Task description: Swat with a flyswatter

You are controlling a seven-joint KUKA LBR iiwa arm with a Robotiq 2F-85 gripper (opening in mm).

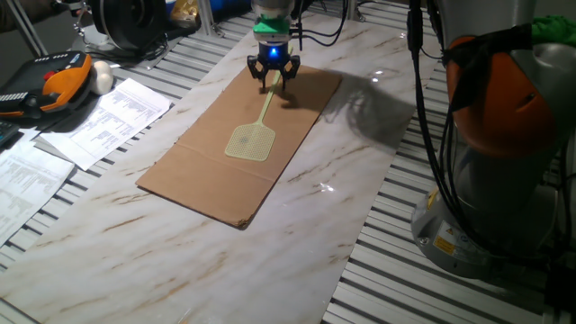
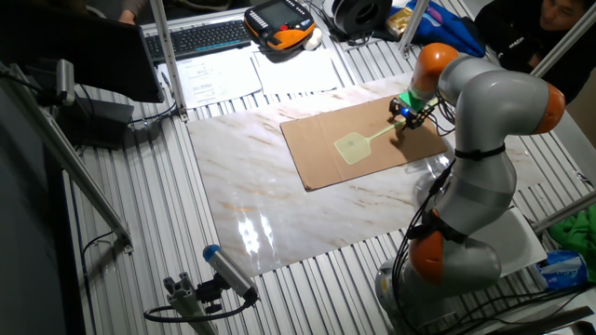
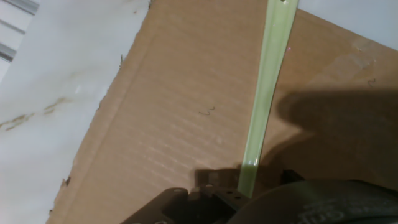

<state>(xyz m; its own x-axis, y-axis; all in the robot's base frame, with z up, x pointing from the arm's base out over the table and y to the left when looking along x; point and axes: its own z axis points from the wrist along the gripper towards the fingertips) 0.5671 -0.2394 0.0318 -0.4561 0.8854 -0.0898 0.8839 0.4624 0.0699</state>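
The pale yellow-green flyswatter [image 1: 251, 140] lies on the brown cardboard sheet [image 1: 207, 171], its mesh head near the sheet's middle and its thin handle running to the far end. My gripper [image 1: 273, 79] stands over that far end and is part open just above the handle, short of its tip. In the hand view the handle [image 3: 266, 93] runs from the top edge down towards my gripper [image 3: 246, 191], with cardboard [image 3: 174, 112] beneath. In the other fixed view the gripper [image 2: 407, 113] is at the sheet's right end and the swatter head [image 2: 352, 147] lies left of it.
The cardboard lies on a marble-patterned tabletop [image 1: 297, 243]. Printed papers [image 1: 108, 117] and an orange-black teach pendant [image 1: 58, 81] lie to the left. The arm's base [image 1: 504, 162] with hanging cables stands at the right. A keyboard [image 2: 200, 37] is at the far side.
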